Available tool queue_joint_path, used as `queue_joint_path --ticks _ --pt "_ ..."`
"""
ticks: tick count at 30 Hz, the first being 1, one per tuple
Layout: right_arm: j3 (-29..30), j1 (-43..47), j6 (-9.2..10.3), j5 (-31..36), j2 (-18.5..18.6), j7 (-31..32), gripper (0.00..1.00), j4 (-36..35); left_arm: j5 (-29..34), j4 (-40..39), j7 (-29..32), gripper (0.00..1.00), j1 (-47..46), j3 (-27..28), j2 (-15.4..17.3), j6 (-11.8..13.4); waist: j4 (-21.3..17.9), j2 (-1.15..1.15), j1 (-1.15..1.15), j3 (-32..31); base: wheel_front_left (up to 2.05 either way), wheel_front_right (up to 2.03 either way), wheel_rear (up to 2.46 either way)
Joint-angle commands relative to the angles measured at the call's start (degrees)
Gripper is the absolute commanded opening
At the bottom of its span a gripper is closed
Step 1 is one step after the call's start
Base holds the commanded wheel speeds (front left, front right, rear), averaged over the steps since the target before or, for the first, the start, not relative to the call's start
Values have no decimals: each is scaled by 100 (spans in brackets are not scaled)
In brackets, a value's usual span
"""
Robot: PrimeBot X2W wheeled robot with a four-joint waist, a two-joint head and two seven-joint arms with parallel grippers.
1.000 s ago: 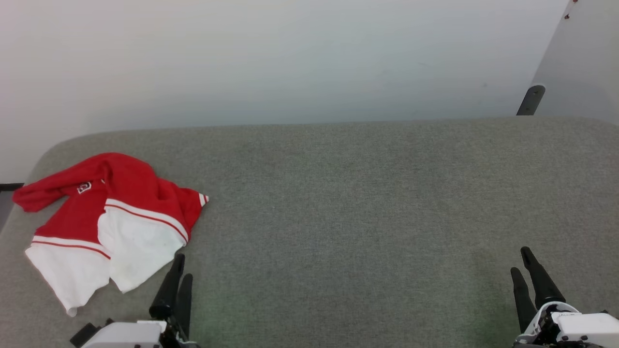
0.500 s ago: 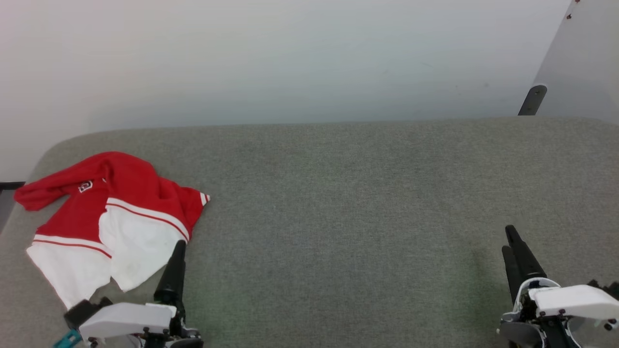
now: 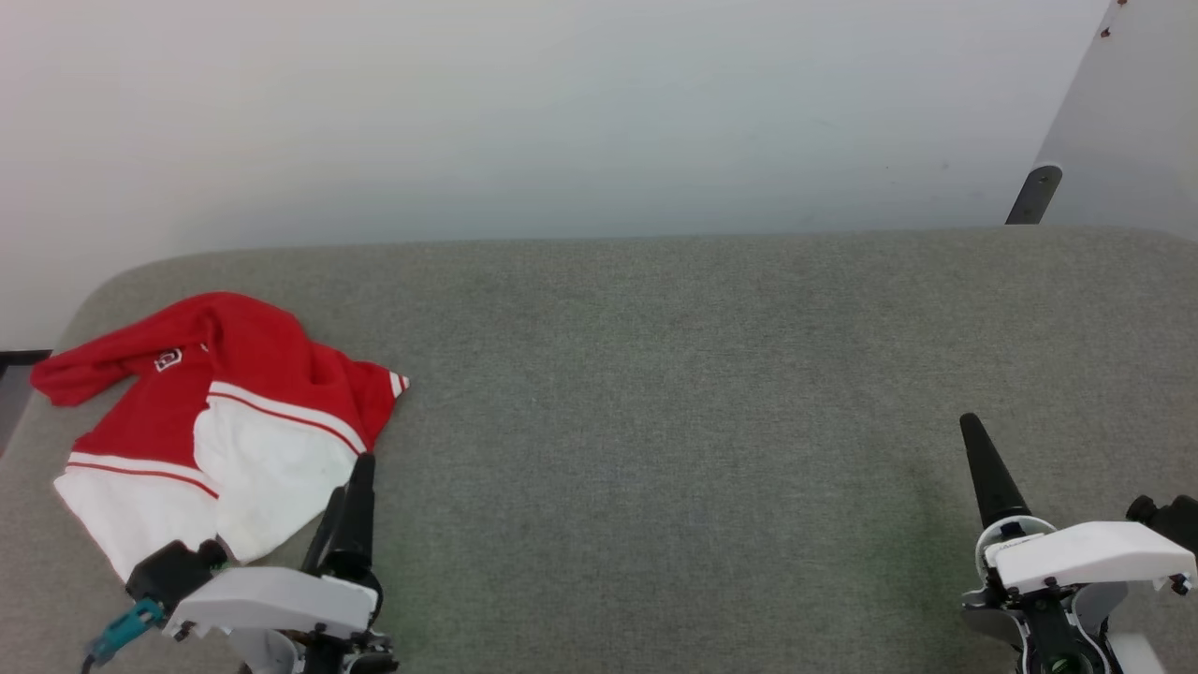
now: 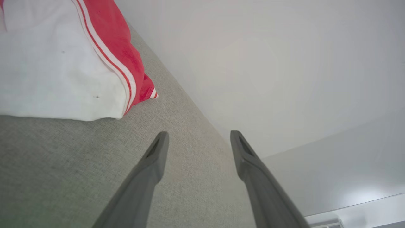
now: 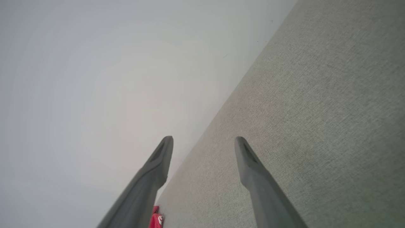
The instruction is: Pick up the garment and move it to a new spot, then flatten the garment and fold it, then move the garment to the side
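Note:
The garment [image 3: 211, 412] lies crumpled at the left end of the grey surface [image 3: 655, 374], red on top with white panels and red-white stripe trim toward me, a small white logo near its far edge. My left gripper [image 3: 351, 482] sits just right of its white lower edge, open and empty. The left wrist view shows the garment [image 4: 63, 63] up and left of the spread fingers [image 4: 155, 155], apart from them. My right gripper [image 3: 973, 440] stands open and empty over bare surface at the far right. In the right wrist view a red scrap of the distant garment [image 5: 156, 218] peeks past the gripper's fingers [image 5: 250, 161].
A pale wall [image 3: 562, 112] rises behind the grey surface. A dark bracket [image 3: 1029, 195] on a light panel stands at the back right. The surface's rounded left corner [image 3: 56, 337] lies just beyond the garment. Bare grey fabric stretches between the two grippers.
Both arms have risen and rolled, their white wrist housings now showing more. The left gripper shifted slightly right beside the garment. Both grippers finished opening. The garment has not moved.

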State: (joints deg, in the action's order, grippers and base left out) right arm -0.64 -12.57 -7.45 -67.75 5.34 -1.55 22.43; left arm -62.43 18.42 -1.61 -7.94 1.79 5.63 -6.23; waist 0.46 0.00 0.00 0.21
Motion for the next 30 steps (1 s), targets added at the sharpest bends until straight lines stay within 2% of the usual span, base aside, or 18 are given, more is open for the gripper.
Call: queue_joint_path --ticks 1,16,30 --pt "-32 -199 -2 161 40 -42 100 -27 189 -75 -37 100 -153 -26 56 24 0 0 0 0 0 0 0" --pt "21 -386 -3 2537 0 -362 100 103 1805 -13 -357 100 -206 -210 157 168 -7 0 0 -15 0 0 0" --pt "166 -493 -3 4125 -66 -601 100 278 2817 77 -595 100 -225 -264 223 275 -35 0 0 -54 0 0 0"
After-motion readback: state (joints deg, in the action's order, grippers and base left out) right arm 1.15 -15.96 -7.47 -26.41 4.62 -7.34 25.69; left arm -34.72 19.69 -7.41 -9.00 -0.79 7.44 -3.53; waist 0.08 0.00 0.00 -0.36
